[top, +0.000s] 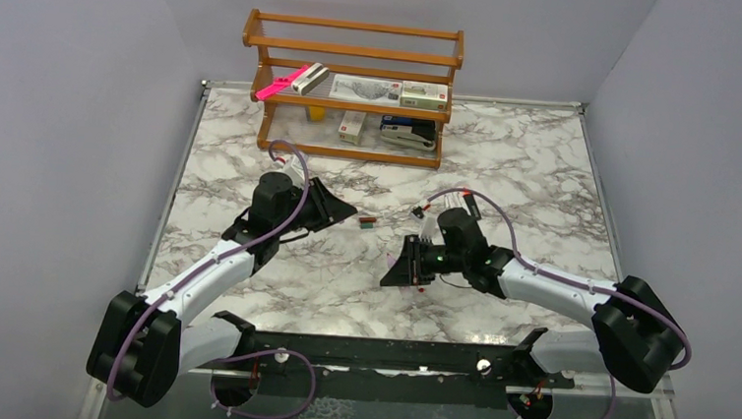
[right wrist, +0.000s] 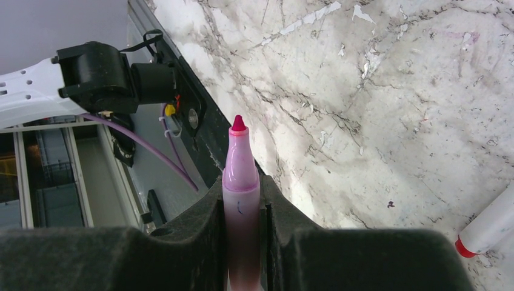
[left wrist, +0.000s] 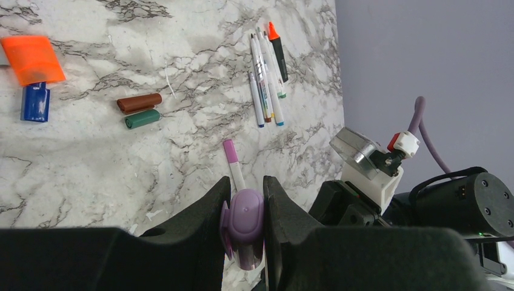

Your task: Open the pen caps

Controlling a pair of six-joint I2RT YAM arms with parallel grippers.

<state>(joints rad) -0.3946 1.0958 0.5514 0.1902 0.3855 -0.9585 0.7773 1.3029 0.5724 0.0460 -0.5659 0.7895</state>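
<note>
Wrist cams beat the overhead here: left hand (left wrist: 243, 193) pinches a stubby lilac plastic cap (left wrist: 242, 219), right hand (right wrist: 243, 203) grips an uncapped pink-barrelled marker (right wrist: 240, 176), both mid-worktop (top: 528, 171); overhead barely shows either.

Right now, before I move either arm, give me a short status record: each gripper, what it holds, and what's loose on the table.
left gripper: shut on stubby lilac plastic cap
right gripper: shut on pink-barrelled marker, tip bare
loose caps: dark red cap, green cap; also a small blue item and a flat orange item, on the marble tabletop
pens lying: white-barrelled markers side by side, black highlighter beside them, orange tip exposed
</note>
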